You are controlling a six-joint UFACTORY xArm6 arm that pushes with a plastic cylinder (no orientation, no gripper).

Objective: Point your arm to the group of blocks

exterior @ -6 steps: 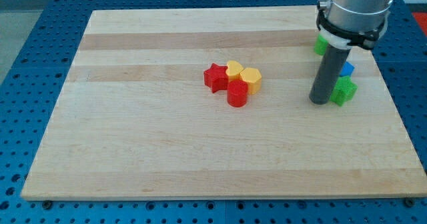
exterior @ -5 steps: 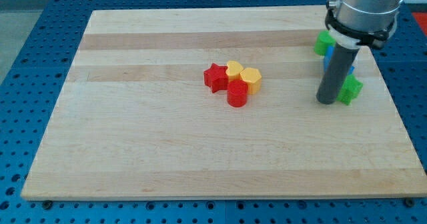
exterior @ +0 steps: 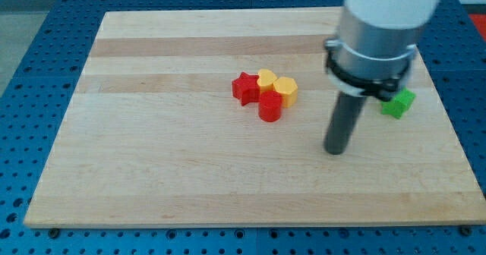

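a pale wooden board (exterior: 190, 179) lies on a blue perforated table (exterior: 30, 73), evenly lit from above.

Pale wooden board (exterior: 190, 171), smooth and matt with visible grain. The red star block (exterior: 244, 87), at nine o'clock in its cluster, looks like smooth plastic. The arm's silvery collar (exterior: 376, 39) seems brushed metal, though blurred.

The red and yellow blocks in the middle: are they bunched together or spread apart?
Bunched: red star, red cylinder and two yellow blocks touch. My tip stands apart, toward the view's right.
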